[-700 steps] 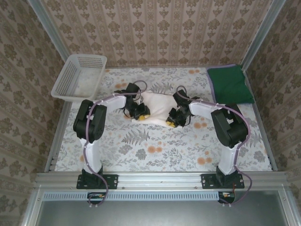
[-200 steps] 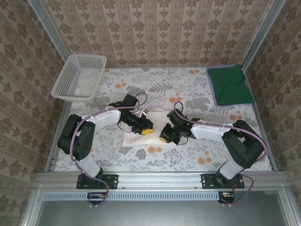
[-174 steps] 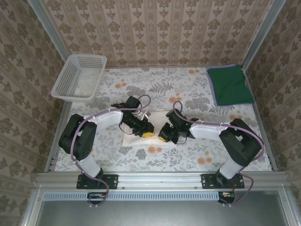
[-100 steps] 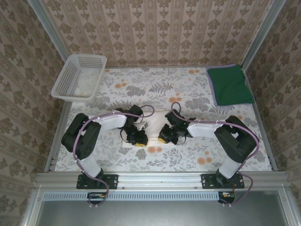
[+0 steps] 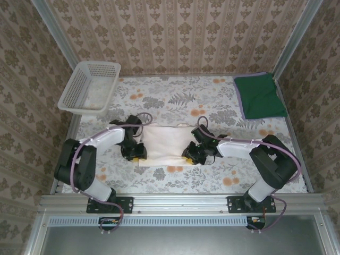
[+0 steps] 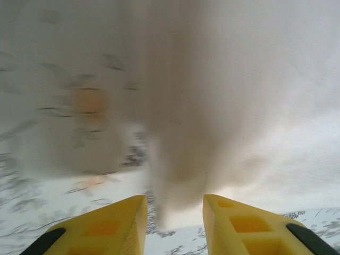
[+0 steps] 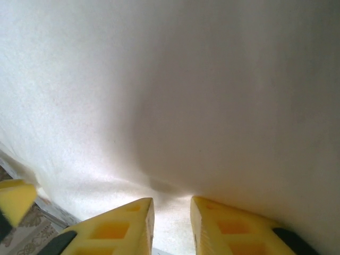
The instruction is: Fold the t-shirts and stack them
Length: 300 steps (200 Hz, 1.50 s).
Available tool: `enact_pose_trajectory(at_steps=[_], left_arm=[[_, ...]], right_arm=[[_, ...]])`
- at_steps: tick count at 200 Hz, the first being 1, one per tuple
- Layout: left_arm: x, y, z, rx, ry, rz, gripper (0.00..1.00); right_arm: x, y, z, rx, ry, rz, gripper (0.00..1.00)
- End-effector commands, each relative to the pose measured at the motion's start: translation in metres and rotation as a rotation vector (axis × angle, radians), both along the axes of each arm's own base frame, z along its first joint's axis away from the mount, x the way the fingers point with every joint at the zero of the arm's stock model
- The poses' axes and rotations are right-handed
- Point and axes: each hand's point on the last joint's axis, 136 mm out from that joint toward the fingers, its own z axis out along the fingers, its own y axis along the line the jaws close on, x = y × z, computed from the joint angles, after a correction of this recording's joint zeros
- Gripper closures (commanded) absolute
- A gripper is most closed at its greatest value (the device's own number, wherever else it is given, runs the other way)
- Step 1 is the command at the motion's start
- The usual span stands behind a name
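From above, the cream-white t-shirt (image 5: pixel 163 143) now lies as a flat, tidy rectangle on the bench (image 5: pixel 212 176), where a moment ago both arms crowded over it. The left gripper (image 5: pixel 137 154) has slid off to its left edge and the right gripper (image 5: pixel 188 155) sits at its right edge, so this fold looks finished and stacking comes next. The dark green t-shirt (image 5: pixel 259 95) waits folded in the far right corner, well apart. The white mesh basket (image 5: pixel 98 65) at far left seems to hold nothing. At the left wrist, the yellow fingers (image 6: pixel 111 226) stand spread with a blurred ridge of cream cloth just ahead of the gap, apparently let go. At the right wrist, the fingers (image 7: pixel 119 226) are parted a little, resting over smooth cream cloth and pinching nothing.
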Motion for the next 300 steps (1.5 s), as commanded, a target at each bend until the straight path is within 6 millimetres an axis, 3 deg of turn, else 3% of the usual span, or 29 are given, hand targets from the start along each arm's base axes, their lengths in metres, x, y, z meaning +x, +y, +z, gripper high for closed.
enact_pose_trajectory(at_steps=[1, 32, 44, 70, 78, 83, 86, 105, 140, 176, 219, 259, 283, 300], left_arm=[[0.004, 0.009, 0.018, -0.022, -0.014, 0.082, 0.65], [0.025, -0.001, 0.051, -0.086, -0.109, 0.099, 0.57], [0.034, -0.008, 0.061, -0.116, -0.138, 0.098, 0.52], [0.051, -0.023, 0.076, -0.180, -0.202, 0.073, 0.40], [0.057, -0.030, 0.081, -0.202, -0.220, 0.054, 0.38], [0.059, -0.033, 0.083, -0.211, -0.226, 0.041, 0.37], [0.060, -0.036, 0.083, -0.216, -0.230, 0.031, 0.36], [0.063, -0.053, 0.084, -0.240, -0.226, -0.025, 0.33], [0.065, -0.064, 0.053, -0.194, -0.165, -0.039, 0.27], [0.062, -0.054, 0.018, -0.119, -0.112, -0.028, 0.16], [0.045, -0.039, -0.018, -0.055, -0.023, 0.001, 0.15], [0.047, -0.029, -0.011, -0.036, -0.055, 0.022, 0.14], [0.055, -0.024, 0.006, -0.031, -0.109, 0.035, 0.15], [0.062, -0.019, 0.026, -0.025, -0.171, 0.045, 0.14]], right_arm=[[-0.016, -0.027, -0.011, -0.113, 0.038, 0.000, 0.65], [-0.001, -0.032, 0.030, -0.064, -0.096, -0.025, 0.48], [0.004, -0.046, 0.045, -0.054, -0.142, -0.062, 0.45], [0.009, -0.095, 0.058, -0.118, -0.207, -0.167, 0.37], [0.012, -0.101, 0.065, -0.137, -0.262, -0.145, 0.33], [0.015, -0.104, 0.070, -0.158, -0.299, -0.119, 0.17], [0.015, -0.107, 0.073, -0.181, -0.317, -0.101, 0.13], [0.019, -0.115, 0.075, -0.280, -0.330, -0.023, 0.12], [0.029, -0.109, 0.044, -0.385, -0.184, 0.089, 0.18], [0.048, -0.089, 0.028, -0.449, -0.154, 0.168, 0.23], [0.056, -0.069, 0.011, -0.492, -0.103, 0.256, 0.29], [0.047, -0.074, -0.011, -0.587, 0.013, 0.286, 0.40], [0.045, -0.069, -0.024, -0.582, 0.035, 0.301, 0.50], [0.049, -0.061, -0.024, -0.559, -0.004, 0.308, 0.62]])
